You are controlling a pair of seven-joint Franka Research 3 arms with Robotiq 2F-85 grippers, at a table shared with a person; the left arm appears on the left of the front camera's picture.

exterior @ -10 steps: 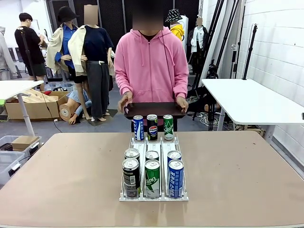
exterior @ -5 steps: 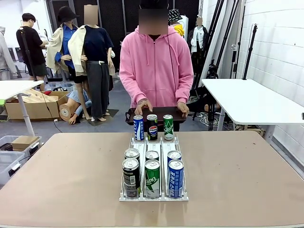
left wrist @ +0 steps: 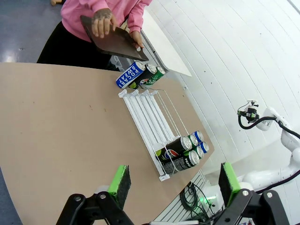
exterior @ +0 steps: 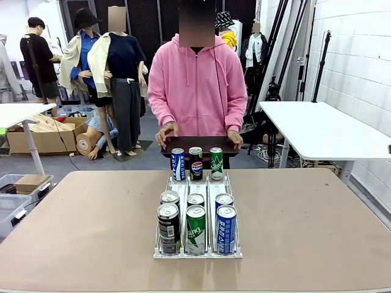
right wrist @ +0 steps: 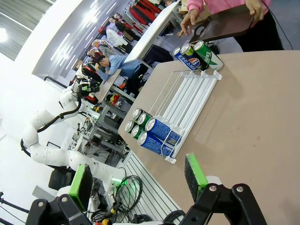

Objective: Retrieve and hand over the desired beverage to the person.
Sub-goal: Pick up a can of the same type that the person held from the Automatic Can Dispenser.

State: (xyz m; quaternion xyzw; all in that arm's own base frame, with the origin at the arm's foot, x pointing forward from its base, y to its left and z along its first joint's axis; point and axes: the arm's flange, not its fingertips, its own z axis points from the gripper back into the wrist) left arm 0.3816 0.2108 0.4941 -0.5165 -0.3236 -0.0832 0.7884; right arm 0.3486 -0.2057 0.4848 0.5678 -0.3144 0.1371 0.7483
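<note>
The person (exterior: 197,85) in a pink hoodie stands at the far side of the table, both hands on a dark tray (exterior: 195,144) held just behind the cans. A clear rack (exterior: 197,210) in the middle of the table holds three cans at its far end: blue (exterior: 178,165), black Pepsi (exterior: 195,163) and green (exterior: 216,163). Several more cans stand at its near end, with black (exterior: 168,229), green (exterior: 195,230) and blue (exterior: 225,229) in front. My left gripper (left wrist: 175,180) hangs open high above the table, well short of the rack (left wrist: 145,117). My right gripper (right wrist: 137,180) is also open and empty.
The brown table (exterior: 79,226) has free room on both sides of the rack. A white table (exterior: 324,128) stands at the back right. Cardboard boxes (exterior: 46,131) and grey bins (exterior: 18,189) lie off the left side.
The person has straightened up and brought the tray lower and nearer the far cans. One hand slid outward along the tray's edge. The cans have not moved.
</note>
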